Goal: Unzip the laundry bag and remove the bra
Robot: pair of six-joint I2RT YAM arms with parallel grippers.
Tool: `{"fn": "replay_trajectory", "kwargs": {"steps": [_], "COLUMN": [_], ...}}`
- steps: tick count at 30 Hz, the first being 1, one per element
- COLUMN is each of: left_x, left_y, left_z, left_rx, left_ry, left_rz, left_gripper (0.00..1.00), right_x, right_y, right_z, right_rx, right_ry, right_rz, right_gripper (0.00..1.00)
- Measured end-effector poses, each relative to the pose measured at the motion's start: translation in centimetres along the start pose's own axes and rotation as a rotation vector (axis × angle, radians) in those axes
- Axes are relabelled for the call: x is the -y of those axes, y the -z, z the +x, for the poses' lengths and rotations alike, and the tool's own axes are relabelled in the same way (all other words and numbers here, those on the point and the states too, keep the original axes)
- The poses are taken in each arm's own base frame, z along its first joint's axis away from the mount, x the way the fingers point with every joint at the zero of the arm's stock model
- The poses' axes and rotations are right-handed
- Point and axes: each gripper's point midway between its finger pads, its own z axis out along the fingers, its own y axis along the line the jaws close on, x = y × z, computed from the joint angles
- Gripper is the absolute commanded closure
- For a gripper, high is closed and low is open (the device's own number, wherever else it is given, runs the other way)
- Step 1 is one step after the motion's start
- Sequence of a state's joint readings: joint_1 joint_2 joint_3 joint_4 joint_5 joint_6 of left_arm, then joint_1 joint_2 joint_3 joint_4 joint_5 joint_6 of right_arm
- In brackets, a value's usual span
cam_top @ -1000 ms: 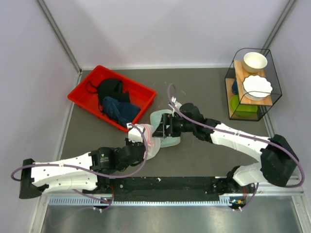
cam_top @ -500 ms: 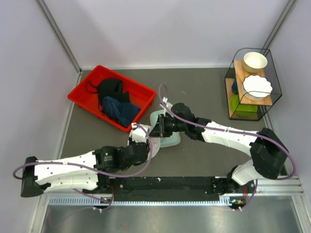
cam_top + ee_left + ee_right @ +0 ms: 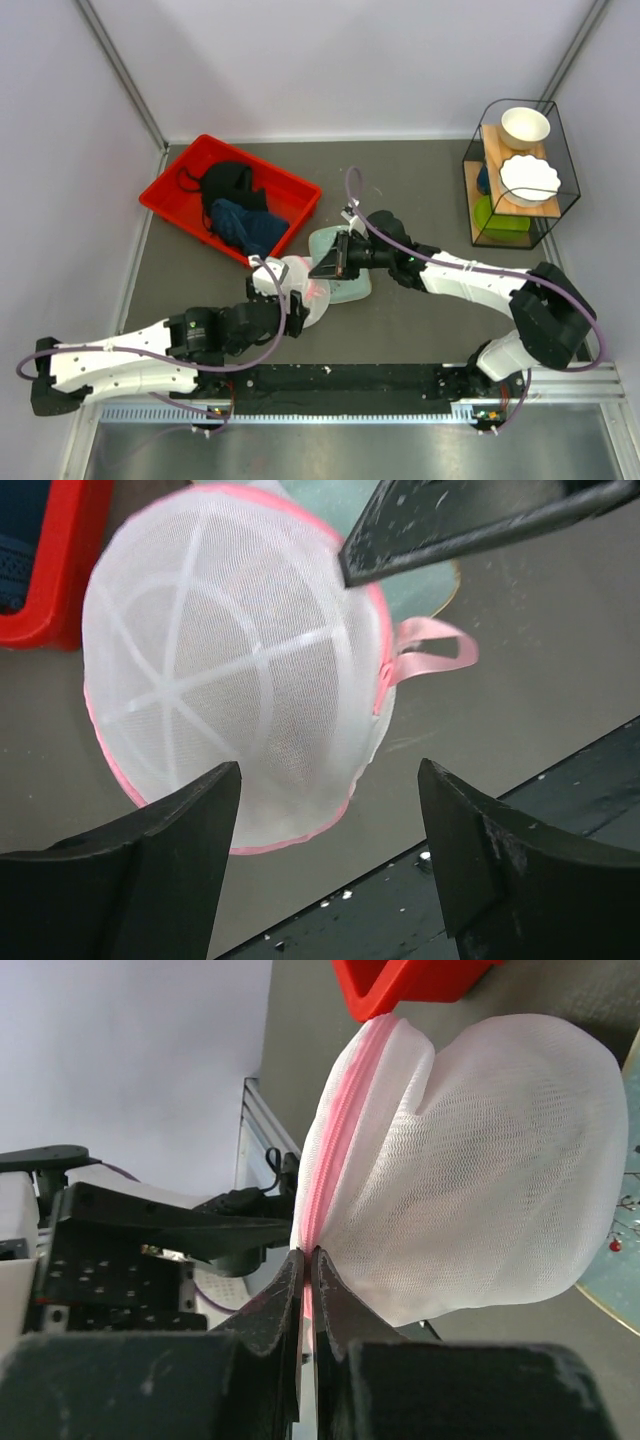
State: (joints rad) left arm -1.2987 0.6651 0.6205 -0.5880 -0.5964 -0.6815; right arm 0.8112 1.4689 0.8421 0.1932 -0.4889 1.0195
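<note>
Right wrist: right hand pinches pink edge of laundry bag.

bright, even light; blurred near foregrounds

Left end effector drew back; laundry bag more exposed.

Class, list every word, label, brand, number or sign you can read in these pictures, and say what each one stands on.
No text can be read in any view.
laundry bag: plain white mesh and pink trim, no label showing.
red tray and wire rack: no print showing.
mint tray: tiny dark and red marks near its edge, too small to read.
</note>
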Motion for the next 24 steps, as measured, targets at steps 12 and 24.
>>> {"fn": "replay_trajectory", "kwargs": {"steps": [12,24], "left_x": [-1.1,-1.7], "left_y": [-2.5,0.6], "left_z": [3.3,-1.0], "left_rx": [-0.108,0.068], "left_ry": [-0.091,0.056], "left_rz": [-0.126,-0.061], "left_gripper": [0.6,1.0], "right_x": [-1.0,0.9], "right_y": [0.2,1.1], "right_z": [-0.4,0.3], "right_rx": [-0.001,0.001], "right_ry": [-0.045,-0.045], "right_rz": [-0.052,-0.01], "right_gripper": [1.0,0.58]}}
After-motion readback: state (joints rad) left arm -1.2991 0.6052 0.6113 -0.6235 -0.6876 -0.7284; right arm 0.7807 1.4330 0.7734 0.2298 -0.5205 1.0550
